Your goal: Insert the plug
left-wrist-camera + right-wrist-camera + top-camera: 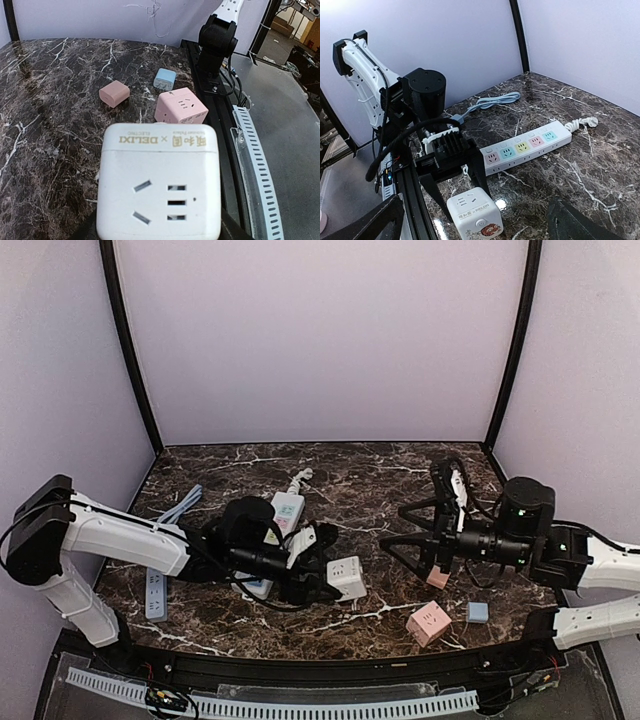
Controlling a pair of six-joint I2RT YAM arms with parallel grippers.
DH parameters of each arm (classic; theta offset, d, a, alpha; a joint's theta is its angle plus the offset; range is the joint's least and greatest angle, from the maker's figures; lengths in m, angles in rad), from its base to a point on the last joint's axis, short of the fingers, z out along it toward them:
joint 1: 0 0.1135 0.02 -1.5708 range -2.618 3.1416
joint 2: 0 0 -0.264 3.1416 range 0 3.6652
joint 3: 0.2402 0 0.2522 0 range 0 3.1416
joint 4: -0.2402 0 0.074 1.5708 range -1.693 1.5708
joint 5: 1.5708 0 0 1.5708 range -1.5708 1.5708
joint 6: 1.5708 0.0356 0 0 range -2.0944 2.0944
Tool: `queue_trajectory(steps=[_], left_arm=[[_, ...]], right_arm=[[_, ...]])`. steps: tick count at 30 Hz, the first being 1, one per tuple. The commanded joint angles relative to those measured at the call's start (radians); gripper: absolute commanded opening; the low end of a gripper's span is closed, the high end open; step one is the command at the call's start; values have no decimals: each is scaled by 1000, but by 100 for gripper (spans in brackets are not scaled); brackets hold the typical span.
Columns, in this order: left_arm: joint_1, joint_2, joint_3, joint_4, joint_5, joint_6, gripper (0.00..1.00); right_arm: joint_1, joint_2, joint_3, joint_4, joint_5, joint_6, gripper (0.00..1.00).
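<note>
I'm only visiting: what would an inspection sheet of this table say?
Surface: dark marble-pattern tabletop.
Job's things: white DELIXI cube socket, held in the left gripper.
Clutter: pink cube socket, small pink cube, small blue cube, white power strip, grey power strip.
Grippers: left shut on the socket; right gripper open, empty.
Cables: light blue cord; white strip's bundled cord.
Surroundings: lilac walls, black corner posts.
</note>
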Motion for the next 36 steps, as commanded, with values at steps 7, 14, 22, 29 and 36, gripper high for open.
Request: queue_trajectory(steps=[7, 14, 22, 29, 36], left_arm=[[46, -106, -93, 205, 170, -96, 37], [60, -141, -124, 255, 172, -135, 37], [84, -162, -172, 371, 193, -206, 37], [91, -183, -200, 398, 210, -218, 37], [93, -226, -238, 423, 245, -183, 37]], right_arm=[[9, 84, -14, 133, -145, -22, 99], [33, 160, 18, 156, -166, -13, 99], [85, 273, 106, 96, -130, -53, 99], [125, 361, 182, 33, -66, -83, 99], [127, 389, 208, 15, -60, -97, 99]])
